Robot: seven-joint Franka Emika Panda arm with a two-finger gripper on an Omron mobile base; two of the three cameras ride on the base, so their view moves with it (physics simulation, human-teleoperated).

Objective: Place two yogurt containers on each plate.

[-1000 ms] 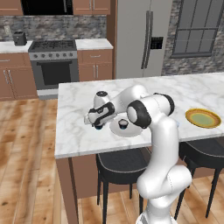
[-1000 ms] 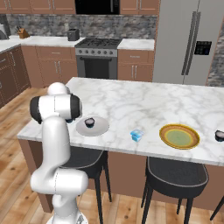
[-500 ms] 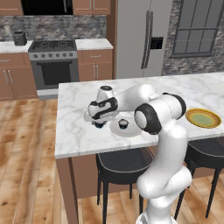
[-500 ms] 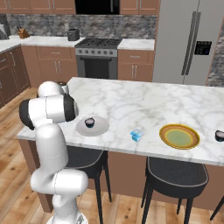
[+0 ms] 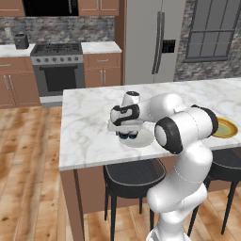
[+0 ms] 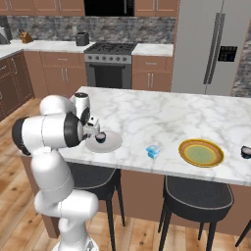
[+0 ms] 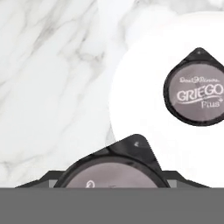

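Observation:
My gripper point(image 7: 114, 183) is shut on a dark yogurt container point(image 7: 116, 168) with a pale grey lid, held just above the left edge of the plain pale plate point(image 7: 144, 113). A second dark yogurt container point(image 7: 194, 92) with a "GRIEGO" lid sits on that plate. In the base views the gripper point(image 5: 127, 133) hangs over the pale plate point(image 6: 112, 143), beside the cup on it point(image 6: 100, 137). The light blue yogurt container point(image 6: 153, 151) stands on the counter between the plates. The gold-rimmed plate point(image 6: 201, 152) lies farther right, with another dark yogurt container point(image 6: 246, 152) beyond it.
The marble island counter point(image 5: 89, 127) has its near edge just below the plates. Black stools point(image 6: 196, 196) stand under that edge. A stove point(image 5: 57, 70) and a fridge point(image 5: 150, 42) line the far wall.
The hand has swung right with the cup, from over bare counter to the pale plate's left edge. The cup on the plate has stayed put.

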